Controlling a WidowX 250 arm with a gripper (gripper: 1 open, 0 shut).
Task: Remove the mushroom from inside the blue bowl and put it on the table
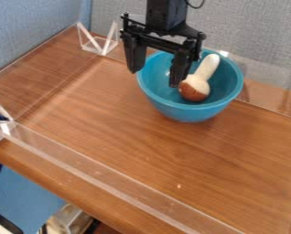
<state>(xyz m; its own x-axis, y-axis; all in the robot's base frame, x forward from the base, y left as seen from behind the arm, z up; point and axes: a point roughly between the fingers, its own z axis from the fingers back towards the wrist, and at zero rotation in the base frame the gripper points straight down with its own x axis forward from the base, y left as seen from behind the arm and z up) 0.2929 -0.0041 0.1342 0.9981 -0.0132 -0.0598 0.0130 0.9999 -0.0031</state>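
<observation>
Tool [162,60] hanging over the blue bowl [219,102], pointed straight down, fingers spread wide apart and gripping nothing. One finger hanging just outside the bowl's rim at about ten o'clock, the other reaching down toward the middle, beside the stem. Mushroom [199,77] lying inside the bowl, leaned against the inner wall toward two o'clock: brown cap low near the bottom, cream stem slanting up toward the rim. Tilted that way probably because the curved wall gives a small round-capped toy nowhere flat to stand. Spread fingers make sense for a pickup, leaving room to straddle the stem before closing. Not yet grasped, so the task looks to be at its opening step. Bowl sitting toward one o'clock on the wood-grain surface [123,137], close to the clear wall [265,82] at the back. Wide bare stretch of wood from six to nine o'clock, a likely spot for setting the toy down. Slanted stem and smooth, glossy bowl wall could let the toy slide or roll as the fingers close.
</observation>
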